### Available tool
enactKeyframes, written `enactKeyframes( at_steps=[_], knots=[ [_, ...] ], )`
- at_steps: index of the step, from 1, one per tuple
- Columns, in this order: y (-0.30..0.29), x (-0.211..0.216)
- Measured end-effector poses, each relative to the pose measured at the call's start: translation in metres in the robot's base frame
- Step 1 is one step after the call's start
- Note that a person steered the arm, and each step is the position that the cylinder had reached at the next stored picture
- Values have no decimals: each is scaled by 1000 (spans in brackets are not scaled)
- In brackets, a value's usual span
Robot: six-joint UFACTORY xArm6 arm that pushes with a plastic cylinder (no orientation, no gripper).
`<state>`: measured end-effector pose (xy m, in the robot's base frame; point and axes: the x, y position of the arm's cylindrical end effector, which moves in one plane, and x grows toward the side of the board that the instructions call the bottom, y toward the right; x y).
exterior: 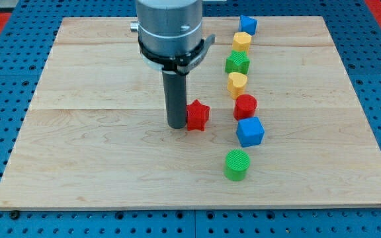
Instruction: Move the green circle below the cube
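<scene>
The green circle (237, 164) is a short green cylinder at the view's lower middle right. A blue cube (250, 131) stands just above it and slightly to the right. My tip (177, 125) rests on the board left of both, touching the left side of a red star (197, 116). The tip is well apart from the green circle, up and to its left.
A column of blocks runs up the right of centre: a red cylinder (245, 106), a yellow heart (237, 84), a green star (237, 63), a yellow hexagon (242, 41) and a small blue triangle (248, 25). The wooden board (78, 165) lies on a blue pegboard.
</scene>
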<state>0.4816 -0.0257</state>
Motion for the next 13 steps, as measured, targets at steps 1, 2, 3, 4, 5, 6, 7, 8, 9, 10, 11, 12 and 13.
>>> enactKeyframes(
  at_steps=[1, 2, 3, 4, 5, 6, 7, 8, 9, 10, 11, 12, 13],
  knots=[
    [-33, -21],
    [-11, -26],
    [21, -26],
    [33, -27],
    [17, 8],
    [18, 73],
    [40, 96],
    [66, 93],
    [77, 100],
    [97, 107],
    [114, 112],
    [126, 120],
    [133, 119]
  ],
)
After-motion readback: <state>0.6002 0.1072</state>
